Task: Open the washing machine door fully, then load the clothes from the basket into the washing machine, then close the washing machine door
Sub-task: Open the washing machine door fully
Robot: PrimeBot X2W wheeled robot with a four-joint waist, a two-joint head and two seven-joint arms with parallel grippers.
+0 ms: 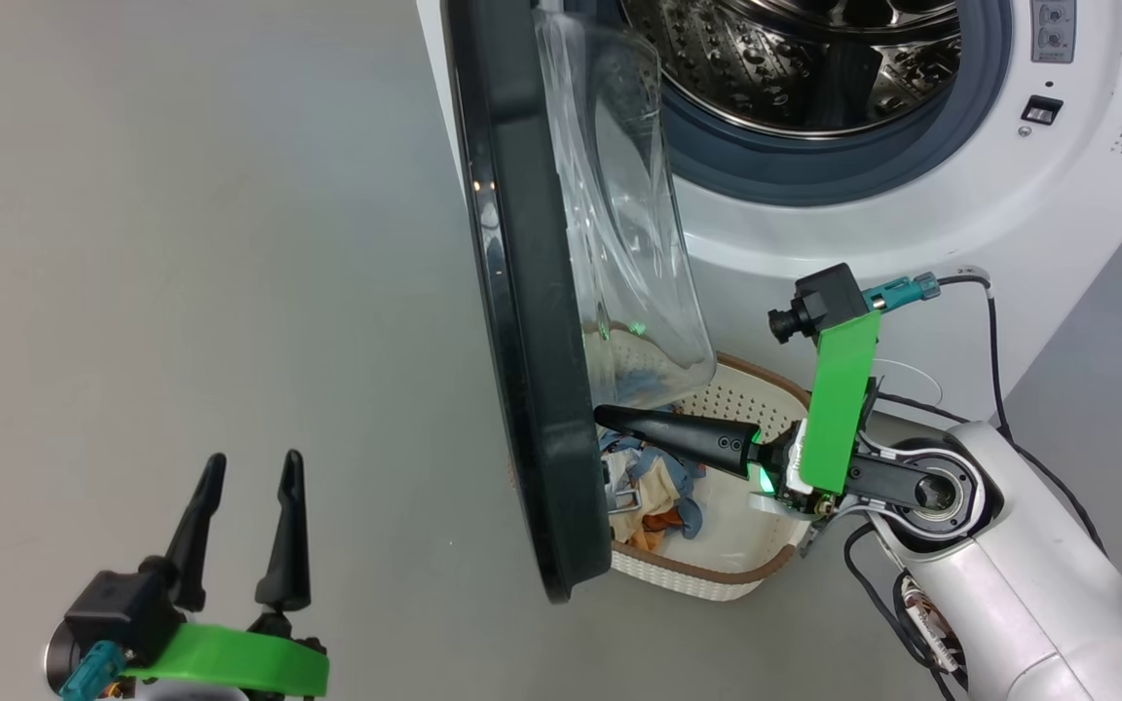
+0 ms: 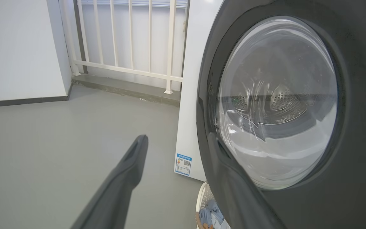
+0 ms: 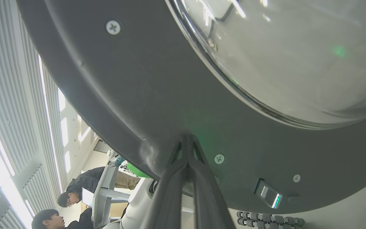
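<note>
touches the inner rim of the part-open washing machine door (image 1: 522, 292) with the closed, empty right gripper (image 1: 610, 417), holds the left gripper (image 1: 254, 458) wide apart and empty above the floor (image 1: 181, 243), basket (image 1: 766, 394) of clothes (image 1: 658, 487) just behind the door.

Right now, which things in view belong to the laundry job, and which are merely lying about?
Job: round glossy black door; big white front-loading washing machine; cream perforated plastic basket; light blue fabric clothes; shut right end effector.
Bystanders: white barred railing; two people behind.
</note>
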